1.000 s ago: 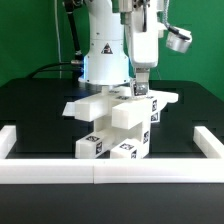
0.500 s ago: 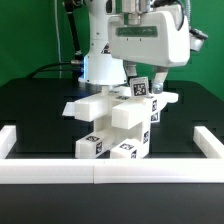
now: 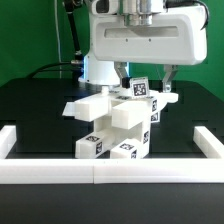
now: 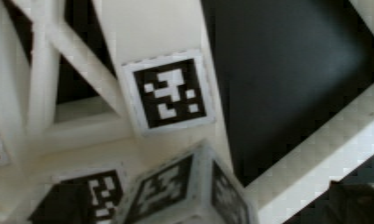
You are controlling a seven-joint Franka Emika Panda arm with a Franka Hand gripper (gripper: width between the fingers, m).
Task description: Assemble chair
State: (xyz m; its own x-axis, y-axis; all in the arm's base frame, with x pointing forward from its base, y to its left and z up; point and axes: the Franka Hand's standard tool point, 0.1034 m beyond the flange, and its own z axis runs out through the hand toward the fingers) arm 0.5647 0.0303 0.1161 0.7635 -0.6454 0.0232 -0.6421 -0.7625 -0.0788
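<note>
The partly built white chair point(image 3: 115, 125) stands in the middle of the black table, a stack of slabs and square posts with black-and-white tags. At its upper back a tagged post point(image 3: 140, 88) rises upright. My gripper point(image 3: 145, 80) hangs just above, open, with grey fingers point(image 3: 121, 76) spread on either side of that post and apart from it. The wrist view looks closely down on a white post face with a tag point(image 4: 170, 92) and more tagged chair faces point(image 4: 163, 188) below it; my fingertips show in the bottom corners.
Plain white border rails run along the front point(image 3: 110, 172), the exterior view's left point(image 3: 8, 140) and its right point(image 3: 208, 140). The arm's white base point(image 3: 100, 55) stands behind the chair, with cables and a green backdrop beyond.
The hand has turned broadside to the exterior camera and its jaws have spread, letting go of the tagged post, whose tag now shows. The chair has not moved.
</note>
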